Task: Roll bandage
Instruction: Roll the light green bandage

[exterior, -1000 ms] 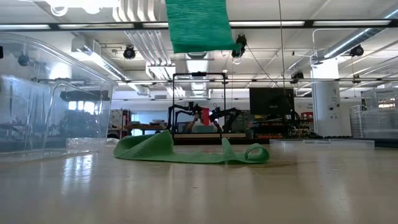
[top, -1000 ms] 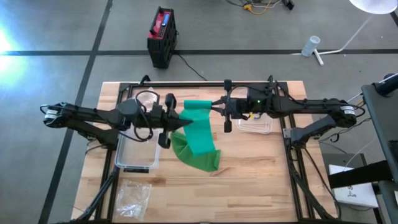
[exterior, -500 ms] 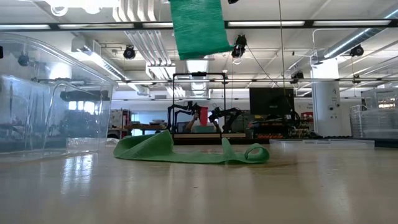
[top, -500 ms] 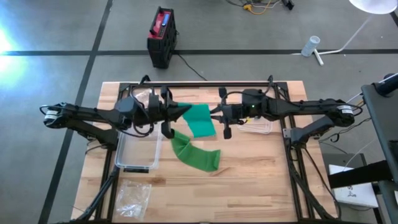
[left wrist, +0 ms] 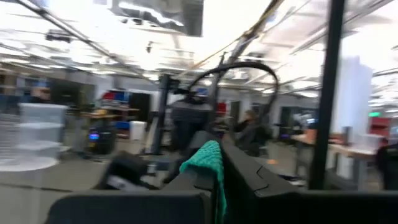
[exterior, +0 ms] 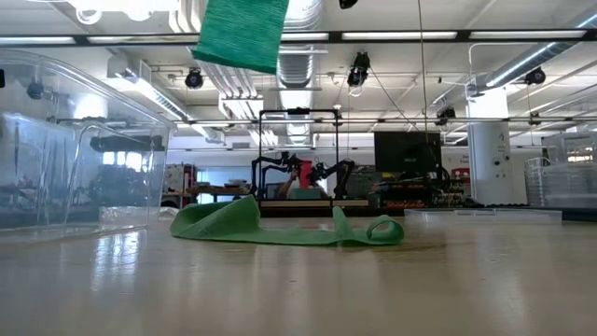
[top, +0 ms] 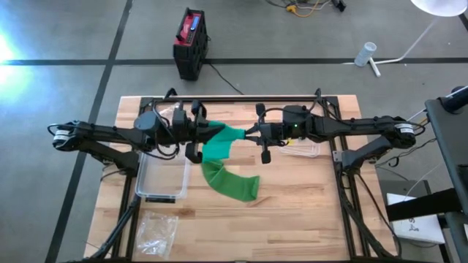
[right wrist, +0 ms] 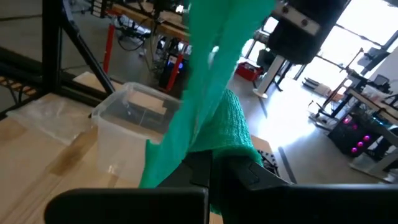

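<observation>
Rolling looks barely begun: left gripper (top: 207, 131) and right gripper (top: 251, 132), both pinching the green bandage (top: 223, 157) aloft mid-worktop, leave a separate, darker green one (toward 6 o'clock) lying loose, unrolled.

Bandage (top: 228, 162) was solid green, fine knit texture, centre of high view. Tabletop (top: 307, 212) was pale wood, plank-striped. Left gripper (top: 207, 134) and right gripper (top: 252, 135) were black; small green light showed on right arm, right of centre. Bin (top: 162, 175) at left centre was clear plastic, colourless; plastic bag (top: 157, 230) at lower left likewise clear. Box (top: 191, 42) on floor (top: 66, 44), upper left, was black with red trim. Floor was grey with dark stripes.
</observation>
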Robot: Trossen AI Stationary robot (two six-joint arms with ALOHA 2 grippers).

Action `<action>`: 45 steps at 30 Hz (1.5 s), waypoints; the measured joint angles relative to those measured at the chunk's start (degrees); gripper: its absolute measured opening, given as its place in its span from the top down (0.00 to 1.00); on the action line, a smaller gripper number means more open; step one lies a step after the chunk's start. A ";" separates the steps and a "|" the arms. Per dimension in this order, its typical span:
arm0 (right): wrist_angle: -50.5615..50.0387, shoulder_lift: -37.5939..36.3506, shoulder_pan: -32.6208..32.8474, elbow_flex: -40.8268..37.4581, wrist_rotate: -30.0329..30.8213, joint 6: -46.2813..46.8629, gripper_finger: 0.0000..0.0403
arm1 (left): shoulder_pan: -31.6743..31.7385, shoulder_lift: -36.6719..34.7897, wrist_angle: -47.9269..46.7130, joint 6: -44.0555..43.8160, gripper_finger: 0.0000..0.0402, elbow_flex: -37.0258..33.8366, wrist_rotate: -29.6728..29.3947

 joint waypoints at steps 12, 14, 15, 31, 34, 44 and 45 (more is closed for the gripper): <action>-0.35 0.16 -0.71 0.00 1.58 0.10 0.99 | 0.09 1.62 4.05 -3.42 1.00 0.00 3.22; -0.54 0.16 -0.69 0.00 -0.92 0.27 0.99 | 0.15 1.33 4.39 -2.73 1.00 0.00 2.75; -0.48 0.16 -0.69 0.00 -2.24 0.41 0.99 | 0.23 1.26 4.94 -2.61 1.00 0.00 2.18; -5.37 0.14 -0.30 0.00 -7.26 0.92 0.99 | 12.13 0.74 4.71 -19.96 0.67 -0.02 0.51; -6.78 0.14 -0.28 0.00 -7.28 0.94 0.99 | 15.60 0.76 2.65 -25.34 0.55 -0.02 3.07; -9.99 1.43 -0.19 0.02 -11.05 1.51 0.99 | 25.16 0.76 -7.25 -32.44 0.25 -0.02 10.35; -10.23 1.58 -0.19 0.00 -11.31 1.79 0.99 | 25.80 0.84 -8.05 -32.16 0.23 -0.02 11.36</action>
